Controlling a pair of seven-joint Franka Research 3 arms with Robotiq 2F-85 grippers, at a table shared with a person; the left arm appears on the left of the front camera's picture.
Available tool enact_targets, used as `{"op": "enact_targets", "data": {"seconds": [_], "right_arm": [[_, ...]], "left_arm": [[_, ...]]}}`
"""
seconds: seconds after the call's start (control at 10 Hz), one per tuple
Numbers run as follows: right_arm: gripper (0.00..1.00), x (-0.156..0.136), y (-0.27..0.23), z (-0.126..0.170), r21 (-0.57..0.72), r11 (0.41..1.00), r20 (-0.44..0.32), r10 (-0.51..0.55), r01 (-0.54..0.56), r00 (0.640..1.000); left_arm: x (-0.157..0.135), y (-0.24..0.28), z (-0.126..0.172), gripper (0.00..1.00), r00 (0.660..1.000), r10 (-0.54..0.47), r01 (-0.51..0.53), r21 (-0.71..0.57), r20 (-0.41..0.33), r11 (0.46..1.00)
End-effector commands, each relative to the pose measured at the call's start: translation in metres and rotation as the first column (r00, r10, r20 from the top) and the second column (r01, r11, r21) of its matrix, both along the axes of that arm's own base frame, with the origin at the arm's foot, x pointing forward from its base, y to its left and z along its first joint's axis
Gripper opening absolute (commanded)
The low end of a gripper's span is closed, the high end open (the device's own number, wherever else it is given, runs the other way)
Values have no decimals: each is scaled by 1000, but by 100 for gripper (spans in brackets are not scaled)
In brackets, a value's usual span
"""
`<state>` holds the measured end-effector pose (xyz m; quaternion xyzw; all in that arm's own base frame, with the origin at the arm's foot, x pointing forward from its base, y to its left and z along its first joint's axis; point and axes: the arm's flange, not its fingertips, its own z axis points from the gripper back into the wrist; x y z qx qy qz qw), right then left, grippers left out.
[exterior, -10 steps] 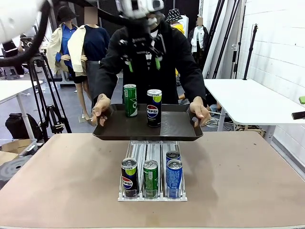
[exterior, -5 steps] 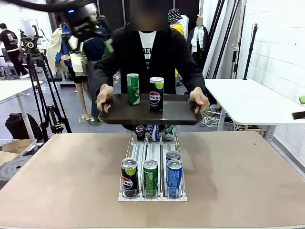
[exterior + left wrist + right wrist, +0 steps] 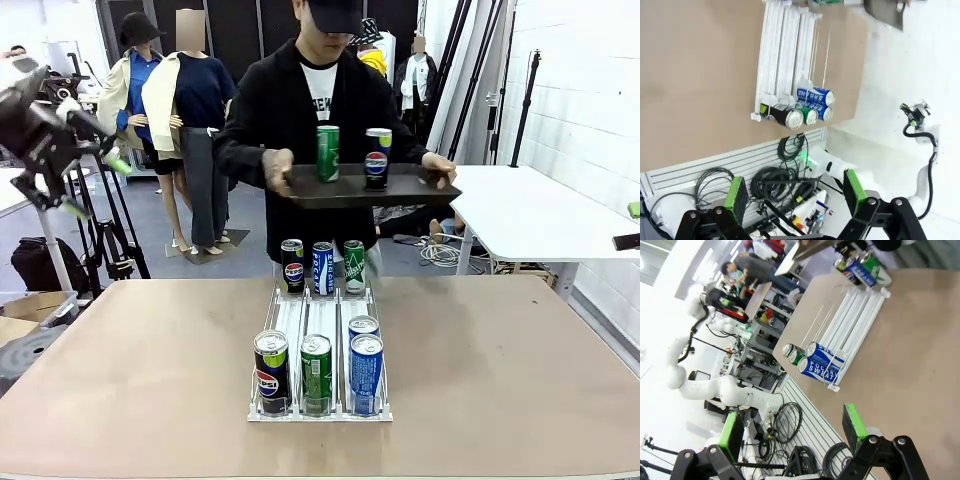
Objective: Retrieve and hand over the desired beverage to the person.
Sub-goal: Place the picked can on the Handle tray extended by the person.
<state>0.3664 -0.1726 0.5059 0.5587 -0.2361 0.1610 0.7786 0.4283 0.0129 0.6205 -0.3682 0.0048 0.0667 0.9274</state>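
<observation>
Left end effector [image 3: 92, 165] hangs released at the upper left of the front view, nothing between its green pads [image 3: 736, 196]; the right end effector [image 3: 792, 432] likewise gapes empty above the matte brown tabletop [image 3: 500, 360]. The front view shows the person [image 3: 320, 120], top centre, holding a dark flat tray [image 3: 410, 187] with two upright cans. Both wrist views show the white ribbed can rack [image 3: 785, 55] and its glossy cylindrical cans [image 3: 822, 362].
</observation>
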Motion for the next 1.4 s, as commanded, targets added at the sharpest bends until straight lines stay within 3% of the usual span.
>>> {"op": "enact_targets", "data": {"seconds": [0.0,0.4,0.7,1.0,1.3], "right_arm": [[100,-1,3,-2,-3,1000,6,-9,9,1000],[100,-1,3,-2,-3,1000,6,-9,9,1000],[100,-1,3,-2,-3,1000,6,-9,9,1000],[100,-1,3,-2,-3,1000,6,-9,9,1000],[100,-1,3,-2,-3,1000,6,-9,9,1000]], "left_arm": [[37,30,-22,100,998,-53,48,-122,-44,991],[68,95,-62,100,999,-17,0,-409,-37,912],[78,107,-87,100,999,-44,40,-511,4,859],[75,115,-103,100,998,-56,68,-540,38,839],[77,113,-105,100,999,-39,36,-516,4,856]]}}
